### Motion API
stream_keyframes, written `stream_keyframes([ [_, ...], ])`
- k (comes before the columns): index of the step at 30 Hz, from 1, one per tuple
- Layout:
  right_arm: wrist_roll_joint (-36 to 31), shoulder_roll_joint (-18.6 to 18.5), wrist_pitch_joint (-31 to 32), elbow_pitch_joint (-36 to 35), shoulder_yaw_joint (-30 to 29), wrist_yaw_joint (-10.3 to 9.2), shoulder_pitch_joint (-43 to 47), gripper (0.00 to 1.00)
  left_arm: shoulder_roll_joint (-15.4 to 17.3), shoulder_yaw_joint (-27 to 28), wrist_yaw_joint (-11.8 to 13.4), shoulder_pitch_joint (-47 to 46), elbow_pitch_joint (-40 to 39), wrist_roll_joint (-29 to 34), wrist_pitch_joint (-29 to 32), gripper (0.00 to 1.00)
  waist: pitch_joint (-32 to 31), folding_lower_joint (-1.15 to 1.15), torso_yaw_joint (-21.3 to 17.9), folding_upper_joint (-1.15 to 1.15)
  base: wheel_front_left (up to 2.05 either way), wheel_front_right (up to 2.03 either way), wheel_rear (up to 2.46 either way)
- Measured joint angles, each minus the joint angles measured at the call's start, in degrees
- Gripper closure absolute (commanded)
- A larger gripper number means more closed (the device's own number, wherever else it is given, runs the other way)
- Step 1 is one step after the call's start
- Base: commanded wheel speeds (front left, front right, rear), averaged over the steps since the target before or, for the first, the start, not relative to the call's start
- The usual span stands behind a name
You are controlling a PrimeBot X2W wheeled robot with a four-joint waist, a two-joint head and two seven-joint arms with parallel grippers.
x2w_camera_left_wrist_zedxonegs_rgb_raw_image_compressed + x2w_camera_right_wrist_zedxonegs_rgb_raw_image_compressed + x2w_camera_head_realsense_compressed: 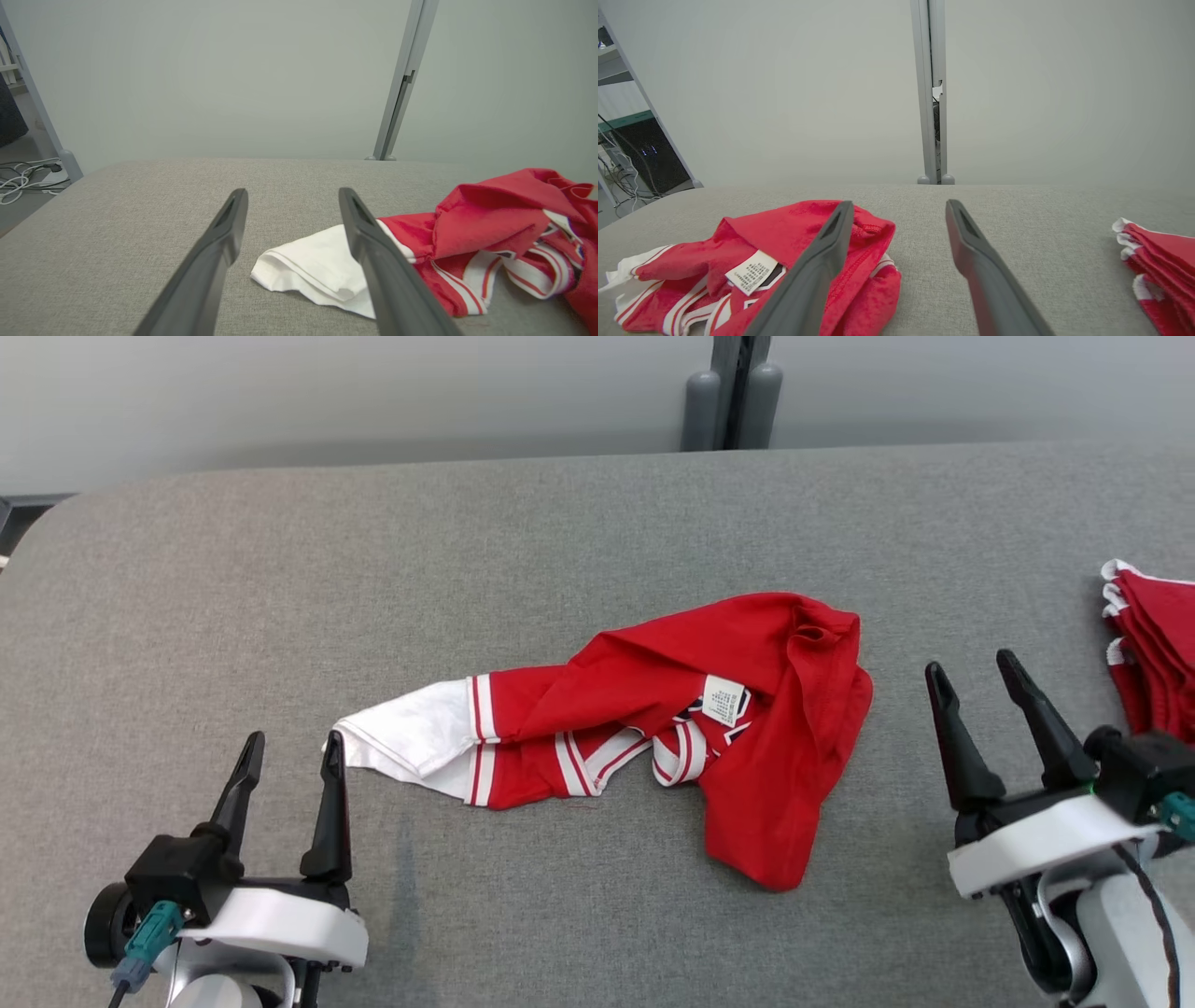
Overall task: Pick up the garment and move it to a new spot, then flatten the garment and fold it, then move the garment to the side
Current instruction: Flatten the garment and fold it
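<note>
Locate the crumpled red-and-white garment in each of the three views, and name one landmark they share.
Head view: garment at centre, slightly right, white end pointing left.
Left wrist view: garment at lower right, white end reaching the middle.
Right wrist view: garment at lower left, label facing up.
Shared landmark: the upright grey post behind the table's far edge.

Red garment [653, 709] — white-striped trim

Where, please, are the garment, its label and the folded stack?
garment [653, 663], head view, red body.
label [725, 699], head view, tag's middle.
stack [1159, 627], head view, top layer.
</note>
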Motion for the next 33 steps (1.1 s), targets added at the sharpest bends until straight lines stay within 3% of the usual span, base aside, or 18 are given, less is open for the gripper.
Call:
stream_keyframes([
  [9,-6.0,4.0,5.8,-11.1,-5.4,0.0,12.1,0.0,1.7,0.3,1.4,3.9,-2.2,0.0,1.7,0.0,-3.5,0.0,-1.9,0.0,0.0,0.0,0.0],
  [16,-7.3,6.0,8.9,-16.1,-7.4,0.0,15.4,0.0,2.4,0.3,2.1,5.0,-3.9,0.0,2.6,0.0,-3.8,0.0,-2.1,0.0,0.0,0.0,0.0],
  [27,-7.8,6.8,11.2,-17.3,-7.9,0.0,15.1,0.0,2.6,-0.1,2.6,4.9,-5.1,-0.1,2.9,0.0,-2.8,0.0,-1.3,0.0,0.0,0.0,0.0],
  [33,-8.1,6.6,14.7,-13.5,-4.1,0.0,10.0,0.0,2.0,-0.7,2.5,3.3,-5.1,-0.1,2.8,0.0,-1.3,0.0,0.0,0.0,0.0,0.0,0.0],
])
